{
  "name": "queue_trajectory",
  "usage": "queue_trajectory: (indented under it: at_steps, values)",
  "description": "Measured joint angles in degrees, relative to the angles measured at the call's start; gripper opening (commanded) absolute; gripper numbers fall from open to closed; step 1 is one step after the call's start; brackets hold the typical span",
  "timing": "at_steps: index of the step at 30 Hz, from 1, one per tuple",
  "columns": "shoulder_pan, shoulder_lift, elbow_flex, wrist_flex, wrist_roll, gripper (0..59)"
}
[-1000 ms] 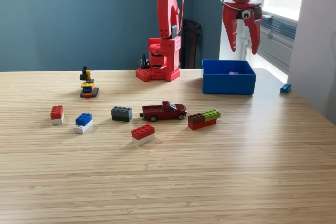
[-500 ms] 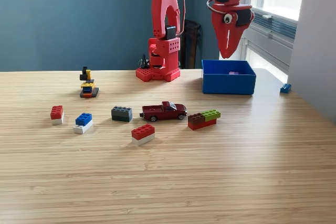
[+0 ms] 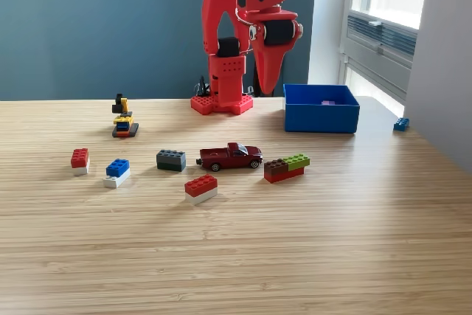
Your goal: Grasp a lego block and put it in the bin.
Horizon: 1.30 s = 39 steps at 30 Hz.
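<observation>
Red plastic arm, exterior view: its gripper (image 3: 267, 88) hangs high above the desk (image 3: 236, 256), jaws closed to a point, holding nothing, likely between picks. Low, square, bright blue bin (image 3: 321, 108) sits at the view's right, open-topped, something small and purple inside. Lego blocks lie scattered in front: a red-and-white block (image 3: 200, 188), a blue-and-white block (image 3: 116, 172), a grey block (image 3: 170, 160), beside a toy truck (image 3: 230, 156).

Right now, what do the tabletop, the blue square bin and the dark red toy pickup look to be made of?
Tabletop: light bamboo or a wood laminate, matt, with fine parallel grain strips.
Blue square bin: moulded plastic, even saturated colour, slight sheen, thin straight walls.
Dark red toy pickup: probably painted die-cast metal, though glossy plastic is possible; highlights on the cab.
</observation>
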Motion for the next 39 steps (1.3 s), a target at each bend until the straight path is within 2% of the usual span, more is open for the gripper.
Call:
queue_trajectory:
  at_steps: [9,26,35,39]
  values:
    - [-0.09,0.00,0.00,-0.18,0.00,0.1]
    - [0.26,0.00,1.67,-4.13,-0.70,0.1]
    - [8.53,0.00,4.31,-8.35,0.00,0.1]
    - [15.73,0.00,5.19,-11.69,-2.37,0.1]
